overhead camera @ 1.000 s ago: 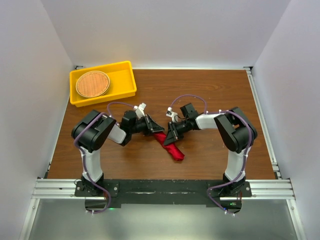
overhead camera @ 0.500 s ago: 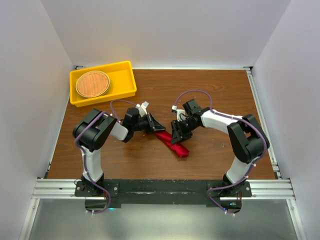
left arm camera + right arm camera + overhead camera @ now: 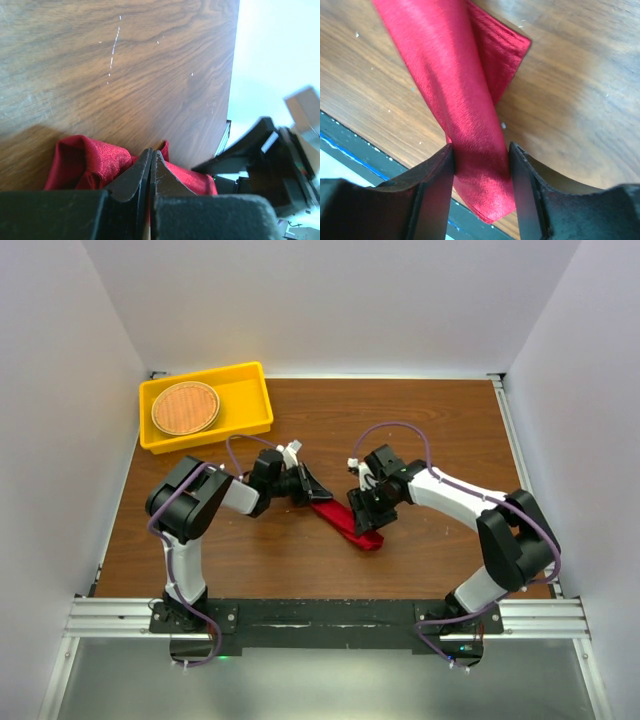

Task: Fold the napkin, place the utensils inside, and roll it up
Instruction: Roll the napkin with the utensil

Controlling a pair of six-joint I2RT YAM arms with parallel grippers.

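The red napkin (image 3: 455, 75) lay on the wooden table (image 3: 420, 430) between the two arms, gathered into a long, narrow roll set on a slant, with a flat corner of cloth sticking out beside it at one end.

The left gripper (image 3: 151, 160) was pressed together on a bunched fold at the roll's upper end, red cloth showing on both sides of its tips. The right gripper (image 3: 481, 155) stood with its jaws apart, one on each side of the roll's lower end. The cloth filled the gap between them but did not look squeezed.

No fork could be seen in any view (it may have been wrapped inside the roll, but the pictures could not settle that).

By the look of the cloth, folding was done and rolling was nearly finished. What seemed left was tidying the loose corner and letting go.

Counted:
- One napkin.
- No visible utensils.
- Two grippers.
- One yellow tray (image 3: 250, 398) at the far left corner of the table.
- One round woven mat (image 3: 185, 408) lying in that tray.
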